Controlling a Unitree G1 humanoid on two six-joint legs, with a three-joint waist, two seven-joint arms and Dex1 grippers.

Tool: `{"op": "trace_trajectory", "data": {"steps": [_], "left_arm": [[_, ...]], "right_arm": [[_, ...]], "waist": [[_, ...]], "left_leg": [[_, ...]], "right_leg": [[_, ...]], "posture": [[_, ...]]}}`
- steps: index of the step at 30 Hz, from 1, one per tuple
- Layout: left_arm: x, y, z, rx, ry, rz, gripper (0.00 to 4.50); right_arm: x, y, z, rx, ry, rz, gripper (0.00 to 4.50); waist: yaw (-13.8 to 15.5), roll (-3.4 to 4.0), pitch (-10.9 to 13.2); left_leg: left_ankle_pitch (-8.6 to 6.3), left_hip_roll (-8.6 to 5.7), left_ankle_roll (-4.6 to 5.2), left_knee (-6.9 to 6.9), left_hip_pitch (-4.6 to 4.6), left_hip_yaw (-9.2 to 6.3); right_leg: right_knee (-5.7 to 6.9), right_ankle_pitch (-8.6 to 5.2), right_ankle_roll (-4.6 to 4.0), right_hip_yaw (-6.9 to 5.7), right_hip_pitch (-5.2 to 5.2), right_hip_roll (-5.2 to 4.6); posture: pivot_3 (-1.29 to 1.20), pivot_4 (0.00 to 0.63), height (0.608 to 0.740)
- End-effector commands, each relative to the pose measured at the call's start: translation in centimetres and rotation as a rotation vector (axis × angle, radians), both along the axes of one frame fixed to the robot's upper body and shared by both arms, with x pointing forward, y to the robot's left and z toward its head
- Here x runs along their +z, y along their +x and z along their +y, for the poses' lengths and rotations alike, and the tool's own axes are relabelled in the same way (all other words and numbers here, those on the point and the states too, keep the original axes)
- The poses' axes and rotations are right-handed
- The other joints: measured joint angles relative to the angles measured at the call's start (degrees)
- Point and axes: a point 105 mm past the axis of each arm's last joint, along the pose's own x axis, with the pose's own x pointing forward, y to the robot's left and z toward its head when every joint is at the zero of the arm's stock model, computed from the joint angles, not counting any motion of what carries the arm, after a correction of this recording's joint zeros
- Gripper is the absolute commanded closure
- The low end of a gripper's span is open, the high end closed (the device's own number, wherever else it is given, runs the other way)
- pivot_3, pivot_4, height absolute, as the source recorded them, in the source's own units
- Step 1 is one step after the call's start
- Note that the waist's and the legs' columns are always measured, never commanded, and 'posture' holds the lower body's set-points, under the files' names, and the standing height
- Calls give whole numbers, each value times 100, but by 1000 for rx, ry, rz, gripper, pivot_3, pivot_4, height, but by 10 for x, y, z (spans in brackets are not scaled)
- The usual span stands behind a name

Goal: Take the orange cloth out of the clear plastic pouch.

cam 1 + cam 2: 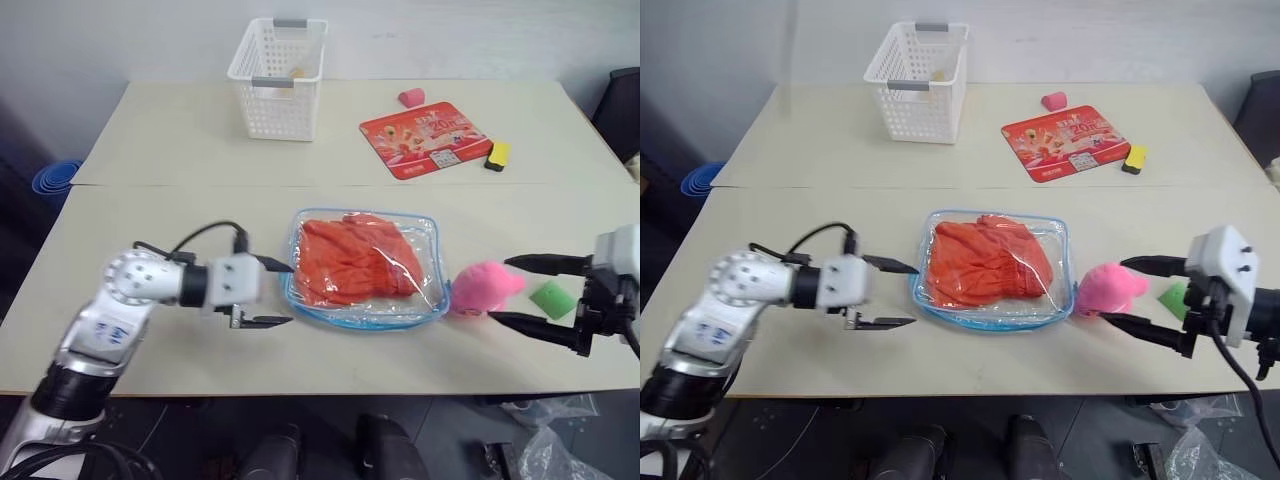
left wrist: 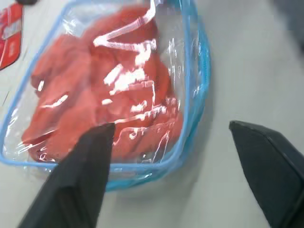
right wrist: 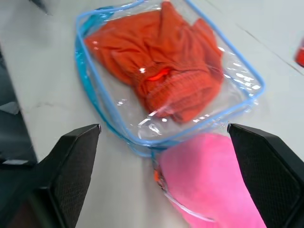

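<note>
- I see the orange cloth (image 1: 352,260) inside the clear pouch (image 1: 432,300), flat on the table (image 1: 200,150).
- My left gripper (image 1: 284,293) is spread, empty, beside the pouch.
- My right gripper (image 1: 517,291) is spread around the pink plush charm (image 1: 482,288).

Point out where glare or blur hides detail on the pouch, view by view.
Left wrist view: white glare streaks across the clear plastic pouch break up the orange cloth, and the whole picture is soft. Right wrist view: small highlights only, folds readable. Left eye view: a faint sheen on the pouch's right side.
</note>
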Motion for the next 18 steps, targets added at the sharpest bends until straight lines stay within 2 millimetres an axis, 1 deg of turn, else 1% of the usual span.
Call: {"op": "trace_trajectory", "data": {"steps": [1,3,6,9,12,18], "left_arm": [[29,-21,-6,-104,-99,95,372],[40,-25,-10,-143,-140,134,372],[50,-27,-18,-183,-160,152,372],[45,-25,-24,-207,-106,137,372],[37,-21,-28,-214,-67,119,372],[34,-17,-35,-230,-50,93,372]], "right_arm": [[3,3,-16,-97,46,-40,0],[-7,9,-32,-181,50,-43,0],[-21,15,-41,-228,79,-20,0],[-35,21,-39,-224,114,12,0],[-43,28,-34,-212,146,31,0],[-52,44,-19,-189,225,47,0]], "waist": [[-6,1,-1],[-18,1,-1],[-30,1,-1],[-71,2,-1],[-166,3,-2],[-172,3,-2]], "left_leg": [[0,-1,0,2,1,-1],[0,-3,0,3,2,1],[0,-3,0,4,4,1],[0,-2,-1,4,6,3],[0,-1,-4,2,10,5],[1,6,-11,2,10,5]], "right_leg": [[0,0,0,0,3,0],[-2,0,0,1,5,-1],[0,0,0,1,5,0],[1,0,0,2,4,2],[2,0,-1,4,4,3],[2,-1,-2,7,3,11]], "posture": [[0,150,740],[0,150,740],[0,150,740],[0,150,740],[0,150,740],[0,150,740]]}}
